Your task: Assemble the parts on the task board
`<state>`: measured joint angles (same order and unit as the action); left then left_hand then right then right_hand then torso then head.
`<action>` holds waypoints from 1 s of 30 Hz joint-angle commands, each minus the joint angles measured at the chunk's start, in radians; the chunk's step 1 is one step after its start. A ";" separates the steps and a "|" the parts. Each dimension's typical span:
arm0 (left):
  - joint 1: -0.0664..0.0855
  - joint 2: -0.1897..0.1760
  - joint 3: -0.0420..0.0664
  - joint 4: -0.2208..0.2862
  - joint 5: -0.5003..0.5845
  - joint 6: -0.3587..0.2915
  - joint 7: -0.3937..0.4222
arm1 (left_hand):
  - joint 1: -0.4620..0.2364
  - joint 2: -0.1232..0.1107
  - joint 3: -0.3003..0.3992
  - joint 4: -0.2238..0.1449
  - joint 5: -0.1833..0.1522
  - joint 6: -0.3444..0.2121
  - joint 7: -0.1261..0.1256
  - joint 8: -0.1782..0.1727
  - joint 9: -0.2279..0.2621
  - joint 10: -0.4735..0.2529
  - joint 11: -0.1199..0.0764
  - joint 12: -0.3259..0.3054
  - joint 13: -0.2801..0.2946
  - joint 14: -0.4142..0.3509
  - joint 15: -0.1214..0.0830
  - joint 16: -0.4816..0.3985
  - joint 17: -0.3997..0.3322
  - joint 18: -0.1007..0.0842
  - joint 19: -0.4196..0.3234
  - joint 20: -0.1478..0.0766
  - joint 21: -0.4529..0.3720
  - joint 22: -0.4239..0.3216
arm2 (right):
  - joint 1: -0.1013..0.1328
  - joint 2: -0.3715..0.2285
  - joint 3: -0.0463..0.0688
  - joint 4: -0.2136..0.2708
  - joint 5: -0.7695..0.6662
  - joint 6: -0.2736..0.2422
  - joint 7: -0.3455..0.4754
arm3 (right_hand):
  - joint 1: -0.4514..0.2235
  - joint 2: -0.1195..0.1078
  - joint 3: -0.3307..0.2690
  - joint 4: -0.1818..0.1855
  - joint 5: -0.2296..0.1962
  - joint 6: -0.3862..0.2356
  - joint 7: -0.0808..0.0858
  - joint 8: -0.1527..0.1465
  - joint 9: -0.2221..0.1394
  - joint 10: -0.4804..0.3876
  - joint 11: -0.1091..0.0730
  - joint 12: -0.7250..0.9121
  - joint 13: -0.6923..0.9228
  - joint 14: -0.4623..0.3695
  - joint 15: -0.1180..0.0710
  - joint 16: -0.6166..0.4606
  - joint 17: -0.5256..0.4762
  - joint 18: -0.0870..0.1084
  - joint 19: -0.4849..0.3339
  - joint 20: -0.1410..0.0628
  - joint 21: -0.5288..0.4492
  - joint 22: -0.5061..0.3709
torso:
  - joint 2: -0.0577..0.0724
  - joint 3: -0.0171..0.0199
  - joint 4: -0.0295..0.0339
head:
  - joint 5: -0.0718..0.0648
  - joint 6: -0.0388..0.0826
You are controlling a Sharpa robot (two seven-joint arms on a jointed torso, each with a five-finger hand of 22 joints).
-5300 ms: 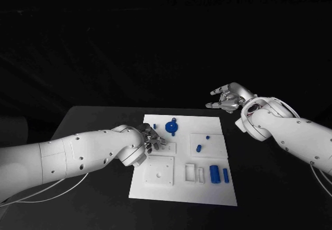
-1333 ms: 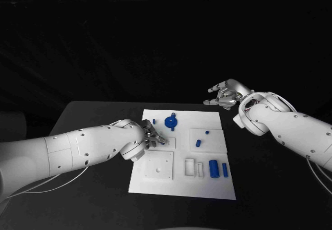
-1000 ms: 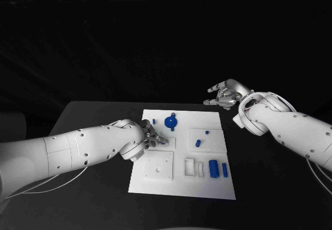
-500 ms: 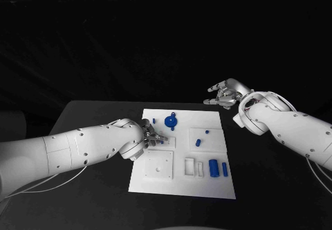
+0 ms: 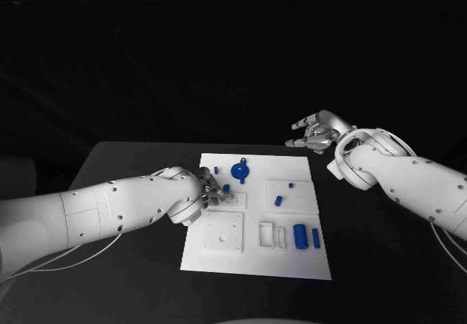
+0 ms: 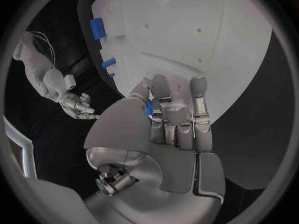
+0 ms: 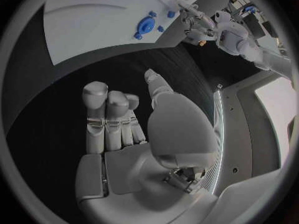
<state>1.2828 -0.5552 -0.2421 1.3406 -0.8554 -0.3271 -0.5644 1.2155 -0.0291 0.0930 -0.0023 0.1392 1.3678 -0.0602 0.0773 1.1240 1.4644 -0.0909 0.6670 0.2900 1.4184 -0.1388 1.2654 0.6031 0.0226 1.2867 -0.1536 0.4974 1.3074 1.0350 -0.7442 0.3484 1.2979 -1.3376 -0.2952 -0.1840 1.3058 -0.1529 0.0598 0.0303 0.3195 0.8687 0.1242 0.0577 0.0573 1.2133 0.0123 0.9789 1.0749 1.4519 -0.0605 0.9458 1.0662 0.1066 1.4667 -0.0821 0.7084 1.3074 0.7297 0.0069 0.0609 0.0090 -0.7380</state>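
Over on the left, the left hand (image 5: 212,190) sits low over the left edge of the task board (image 5: 255,270), fingers drawn in tight but empty, right above a small raised white block (image 5: 233,200), with a small blue part lying loose just beyond them. Here's the worry: the fingers are closed with the part outside them, and if it is picked up and goes down tilted it may jam on the block's rim or pop out of the pinch and skitter across the board. Moving right, the blue disc (image 5: 240,173) lies just beyond that hand, close enough for a knuckle to nudge it. Further right, a short blue peg (image 5: 279,200) and two blue cylinders (image 5: 308,236) lie loose. Far right, the right hand (image 5: 313,138) hovers off the board's far corner, fingers apart, holding nothing.
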 commanded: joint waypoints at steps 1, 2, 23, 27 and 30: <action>0.000 0.004 0.001 0.001 -0.009 0.008 0.009 | 0.009 0.028 -0.007 -0.034 0.004 -0.002 0.006 -0.006 -0.008 0.051 0.005 -0.007 -0.002 0.000 0.000 -0.008 -0.003 -0.012 0.005 0.001 -0.004 0.016 | 0.000 0.001 0.000 0.002 0.000 0.013 0.005 | -0.007 0.004 -0.002 0.006 0.005 0.009 -0.001 0.000 0.000 -0.006 0.000 -0.001 -0.001 0.000 -0.001 -0.003 0.000 0.016 0.053 0.002 -0.006 0.006 | 0.000 0.0002 -0.0004 | -0.001 0.000; 0.000 0.004 0.001 0.001 -0.012 0.008 0.010 | 0.010 0.035 -0.009 -0.043 0.007 -0.003 0.006 -0.006 -0.012 0.051 0.005 -0.007 -0.002 0.000 0.000 -0.009 -0.004 -0.012 0.005 0.001 -0.004 0.016 | 0.000 0.001 0.000 0.002 0.000 0.013 0.005 | -0.007 0.004 -0.002 0.006 0.005 0.009 -0.001 0.000 0.000 -0.006 0.000 -0.001 -0.001 0.000 -0.001 -0.003 0.000 0.016 0.053 0.002 -0.006 0.006 | 0.000 0.0002 -0.0004 | -0.001 0.000; -0.005 -0.033 0.001 0.025 -0.007 0.022 0.043 | -0.004 0.030 -0.029 -0.050 -0.013 -0.026 0.013 -0.012 -0.097 0.050 0.008 -0.042 -0.014 -0.013 0.001 -0.050 -0.064 -0.012 0.001 0.001 -0.018 0.012 | -0.002 -0.001 0.000 0.004 0.000 0.013 0.012 | -0.006 0.005 -0.002 0.004 0.006 0.013 -0.002 0.000 0.000 -0.006 0.000 0.000 0.000 0.000 -0.001 -0.002 0.000 0.015 0.053 0.002 -0.005 0.006 | 0.000 -0.0009 0.0000 | -0.005 0.011; 0.001 -0.073 0.003 0.051 0.025 0.018 0.085 | 0.023 0.015 -0.009 -0.040 -0.018 -0.099 0.037 -0.013 -0.338 0.041 0.023 -0.121 -0.033 -0.041 0.003 -0.102 -0.107 -0.018 -0.015 0.000 -0.050 -0.001 | -0.003 -0.003 0.000 0.005 0.004 0.001 0.026 | -0.001 0.014 0.007 -0.012 0.002 0.042 -0.004 0.000 0.001 -0.003 -0.002 0.002 0.002 0.001 -0.003 -0.002 0.001 0.015 0.054 0.001 -0.002 0.006 | -0.001 -0.0011 0.0010 | -0.004 0.019; 0.017 -0.099 0.004 0.065 0.060 0.013 0.124 | 0.049 0.013 -0.002 -0.046 -0.020 -0.163 0.066 -0.013 -0.482 0.000 0.038 -0.181 -0.048 -0.061 0.014 -0.132 -0.129 -0.019 -0.030 0.007 -0.075 -0.013 | -0.004 -0.004 0.000 0.006 0.008 -0.011 0.042 | 0.002 0.024 0.024 -0.045 -0.005 0.066 -0.005 0.001 0.002 -0.002 -0.004 0.004 0.003 0.001 -0.004 0.001 0.004 0.014 0.054 0.000 0.000 0.007 | -0.001 -0.0010 0.0006 | -0.001 0.027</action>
<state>1.2923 -0.6503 -0.2411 1.3972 -0.8467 -0.3193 -0.5137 1.2612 -0.0163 0.0904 -0.0486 0.1246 1.2107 0.0010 0.0645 0.6550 1.4602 -0.0542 0.4914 0.2432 1.3587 -0.1229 1.1353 0.4754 0.0227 1.2592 -0.1448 0.4240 1.2953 1.0322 -0.7481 0.3484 1.3013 -1.3346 -0.2951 -0.1733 1.3061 -0.1347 0.0831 -0.0117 0.3195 0.9300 0.1178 0.0577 0.0589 1.2135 0.0124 0.9788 1.0770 1.4519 -0.0605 0.9466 1.0687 0.1008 1.4667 -0.0821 0.7085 1.3074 0.7288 0.0058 0.0615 0.0054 -0.7170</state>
